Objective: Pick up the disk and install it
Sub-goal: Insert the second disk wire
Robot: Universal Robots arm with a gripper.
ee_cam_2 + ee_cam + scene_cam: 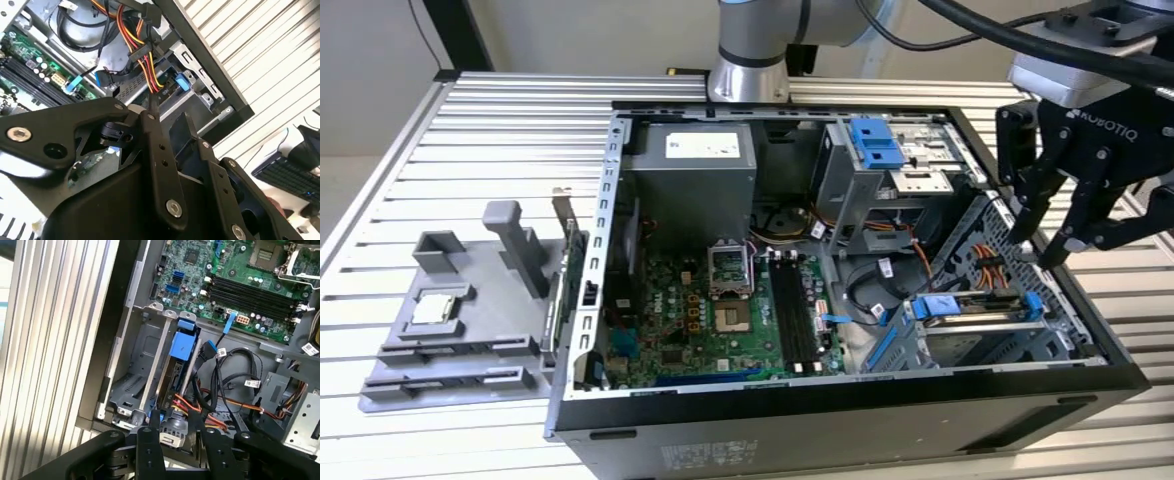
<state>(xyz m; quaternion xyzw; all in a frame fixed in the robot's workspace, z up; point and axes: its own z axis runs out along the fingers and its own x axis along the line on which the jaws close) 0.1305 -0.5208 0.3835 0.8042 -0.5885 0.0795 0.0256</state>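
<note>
In the exterior view, the hand [1078, 215] hangs at the right of the frame, above the right wall of the open computer case [854, 410], which lies on the slatted worktop [467, 130]. Its dark fingers point down and stand apart with nothing between them, so it is open and empty. The disk [970, 308] sits low in the drive cage at the lower right of the case, below the hand: a thin metal edge with blue rail pieces at both ends, its long axis running roughly across the frame. A grey fixture [454, 320] holding a small square chip [432, 309] rests at the left.

In the second wrist view, the fingers [160, 165] fill the lower half of the frame, spread, gripping nothing. The blue end of the disk bracket [182, 82] shows just above centre, behind red, yellow and black cables [145, 60].

In the first wrist view, the disk [175, 377] stands on edge near centre in its cage slot, its blue tab [181, 345] towards the green motherboard [240, 280], long axis running up the frame.

By my judgement the disk is stiff, fairly heavy for its bulk and sensitive to knocks; the blue rail looks the sensible place to hold, since the metal faces may be slippery.
</note>
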